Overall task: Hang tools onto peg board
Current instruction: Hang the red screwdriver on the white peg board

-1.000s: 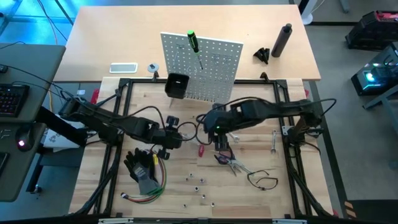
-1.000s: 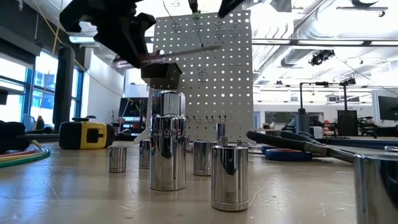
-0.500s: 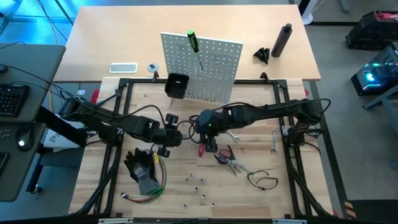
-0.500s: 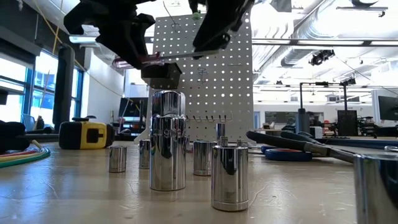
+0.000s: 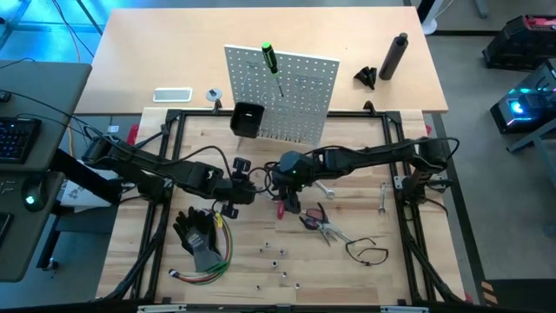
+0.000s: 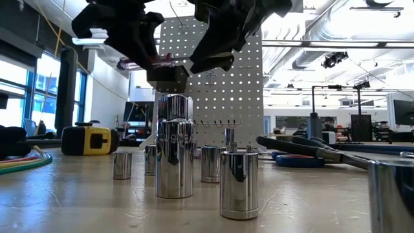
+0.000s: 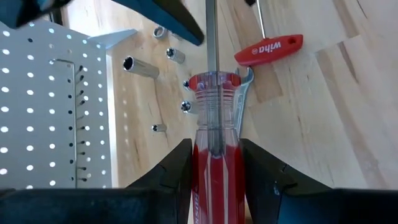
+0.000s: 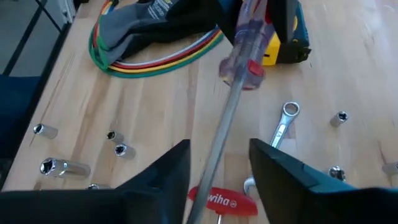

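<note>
My left gripper (image 7: 214, 149) is shut on a screwdriver with a red-and-clear handle (image 7: 214, 155) and holds it above the table's middle. The bare shaft (image 8: 227, 118) runs from the handle toward my right gripper (image 8: 219, 152). That gripper is open, with one finger on each side of the shaft and a gap showing on both sides. The white peg board (image 5: 280, 94) stands upright at the far side. A green-handled screwdriver (image 5: 270, 59) hangs on it and a black bin (image 5: 247, 120) sits on its front. My left gripper pinches the screwdriver's handle (image 7: 214, 134) between its two fingers, which lie along the handle. The fingers come from the table's left, slanting down. The screwdriver is lifted clear of the table, about level, with its shaft (image 6: 187, 60) pointing toward the table's right.
Under the grippers lie a red T-handle key (image 5: 281, 209), pliers (image 5: 323, 226) and wrenches (image 5: 382, 198). Black gloves with coloured wires (image 5: 201, 243) and a yellow tape measure (image 6: 87, 139) lie near left. Chrome sockets (image 6: 174, 152) stand near the front edge. A thin black loop (image 5: 369, 252) lies near right.
My right gripper has come down and toward the table's left, tipping its fingers until they straddle the shaft of the held screwdriver. The screwdriver has stayed in place, about level.
</note>
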{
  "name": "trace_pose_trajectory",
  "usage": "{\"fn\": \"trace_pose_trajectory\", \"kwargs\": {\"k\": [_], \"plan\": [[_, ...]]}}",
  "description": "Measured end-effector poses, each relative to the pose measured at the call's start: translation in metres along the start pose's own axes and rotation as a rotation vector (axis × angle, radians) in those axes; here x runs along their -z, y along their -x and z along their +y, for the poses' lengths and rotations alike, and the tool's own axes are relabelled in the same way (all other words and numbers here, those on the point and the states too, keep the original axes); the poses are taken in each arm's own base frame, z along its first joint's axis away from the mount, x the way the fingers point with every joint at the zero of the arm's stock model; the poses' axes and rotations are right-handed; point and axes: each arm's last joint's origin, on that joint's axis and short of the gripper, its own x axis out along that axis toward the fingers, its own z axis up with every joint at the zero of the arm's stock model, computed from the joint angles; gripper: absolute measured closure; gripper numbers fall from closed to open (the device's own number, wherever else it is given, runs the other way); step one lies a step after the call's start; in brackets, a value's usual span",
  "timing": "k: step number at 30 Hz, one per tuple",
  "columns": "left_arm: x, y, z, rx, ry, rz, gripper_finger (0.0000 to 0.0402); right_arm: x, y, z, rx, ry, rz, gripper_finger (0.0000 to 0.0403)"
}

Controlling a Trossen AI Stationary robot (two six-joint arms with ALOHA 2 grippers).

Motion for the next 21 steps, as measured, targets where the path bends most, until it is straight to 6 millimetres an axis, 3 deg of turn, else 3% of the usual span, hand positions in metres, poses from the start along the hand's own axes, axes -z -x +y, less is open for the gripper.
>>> {"fn": "trace_pose_trajectory", "kwargs": {"k": [9,16,21], "plan": [[0.000,0.000,0.001,-0.011,0.002,-0.002,0.0302,0.002,-0.002,-0.002,0.025,0.008,-0.001,0.0388],[0.002,0.001,0.000,-0.015,0.008,0.019,0.0279,0.001,0.001,-0.004,0.065,0.050,-0.013,0.0396],[0.004,0.000,0.000,-0.028,0.019,0.041,0.0250,-0.006,0.016,0.001,0.083,0.079,-0.060,0.0398]]}}
